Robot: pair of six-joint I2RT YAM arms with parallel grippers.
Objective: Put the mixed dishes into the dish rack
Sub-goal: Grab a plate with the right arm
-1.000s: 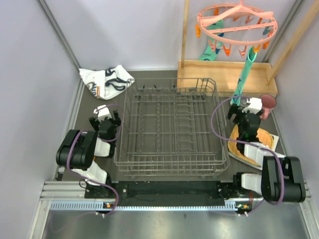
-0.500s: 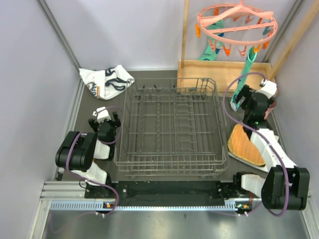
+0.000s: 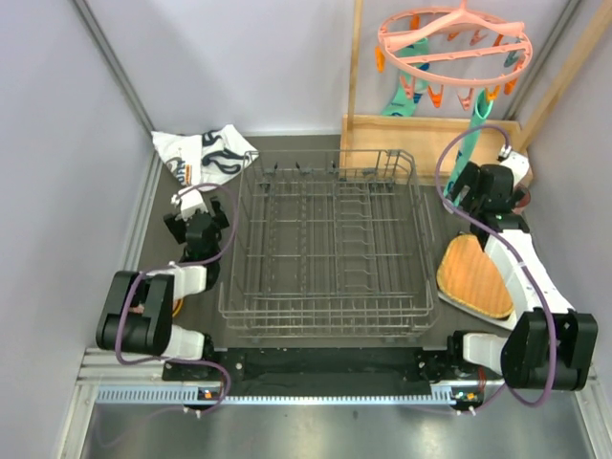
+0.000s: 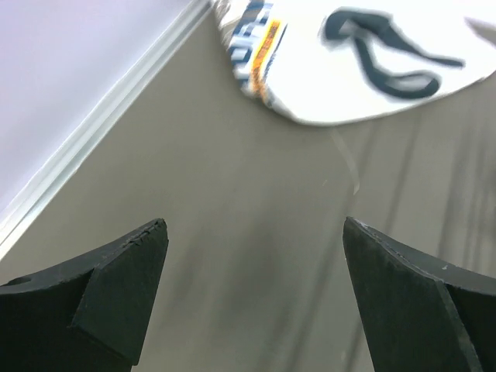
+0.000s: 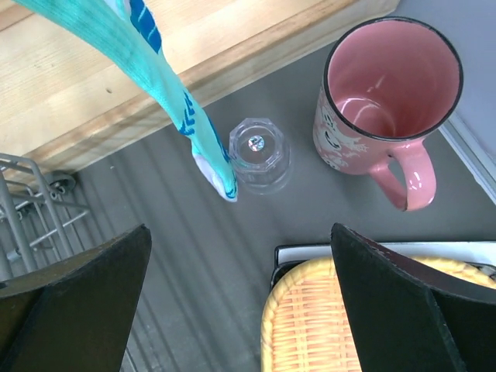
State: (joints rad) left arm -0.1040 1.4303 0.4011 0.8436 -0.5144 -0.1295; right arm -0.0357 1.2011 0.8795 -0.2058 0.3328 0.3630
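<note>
The left pincer (image 4: 252, 226) has risen a little over the table (image 4: 232, 294) since a second ago. It gapes wide with nothing in it, the white printed cloth (image 4: 349, 62) just ahead of its tips and the dish rack (image 3: 325, 249) off to its right. The right pincer (image 5: 239, 232), which then hung over the yellow plate (image 5: 310, 325), has swung farther back and is spread wide and empty; the small clear glass (image 5: 260, 155) stands just ahead of it with a teal sock (image 5: 167, 85) hanging at the glass's left side, the pink cup (image 5: 380, 101) is ahead to the right, and the plate lies at its near side.
</note>
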